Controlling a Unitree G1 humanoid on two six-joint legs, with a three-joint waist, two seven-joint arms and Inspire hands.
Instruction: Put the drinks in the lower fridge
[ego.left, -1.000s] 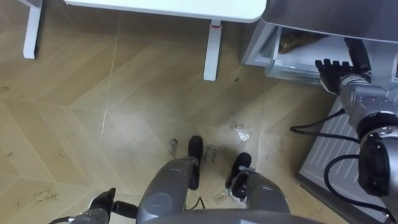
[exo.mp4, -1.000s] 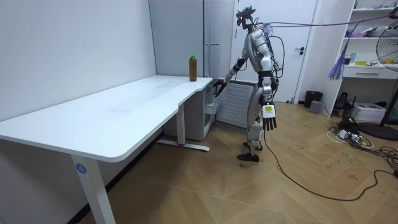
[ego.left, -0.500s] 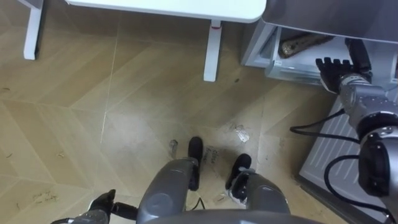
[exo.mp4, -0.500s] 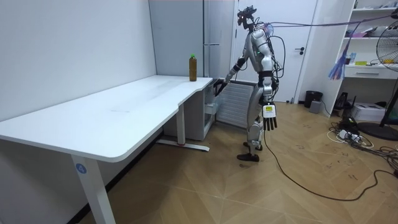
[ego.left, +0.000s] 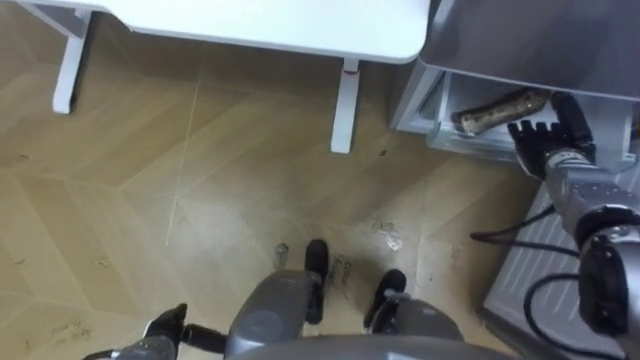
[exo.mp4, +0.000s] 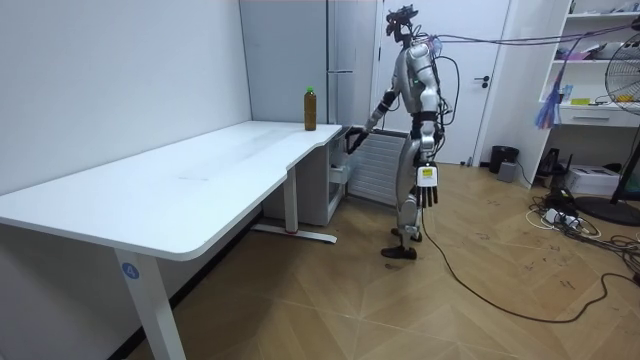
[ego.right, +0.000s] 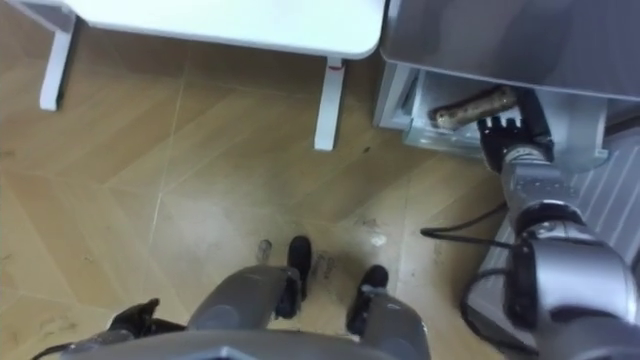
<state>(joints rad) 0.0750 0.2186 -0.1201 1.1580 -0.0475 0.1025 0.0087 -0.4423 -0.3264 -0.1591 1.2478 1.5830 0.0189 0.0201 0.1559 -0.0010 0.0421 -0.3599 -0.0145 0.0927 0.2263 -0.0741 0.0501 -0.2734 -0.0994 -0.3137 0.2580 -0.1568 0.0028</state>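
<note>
Two drinks: one green-capped bottle (exo.mp4: 310, 109) upright on desk (exo.mp4: 200, 165) corner, one brown bottle (ego.left: 503, 108) lying inside open lower fridge (ego.left: 468, 136). One desk leg (ego.left: 344, 105) beside fridge. Right hand (ego.left: 545, 140), fingers straight, at fridge front; left hand (exo.mp4: 426, 190) hangs relaxed.

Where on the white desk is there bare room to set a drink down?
Nearly the whole desk top is bare, up to the bottle at its far end. Crowded: the open fridge drawer, holding a brown object beside the right hand.
</note>
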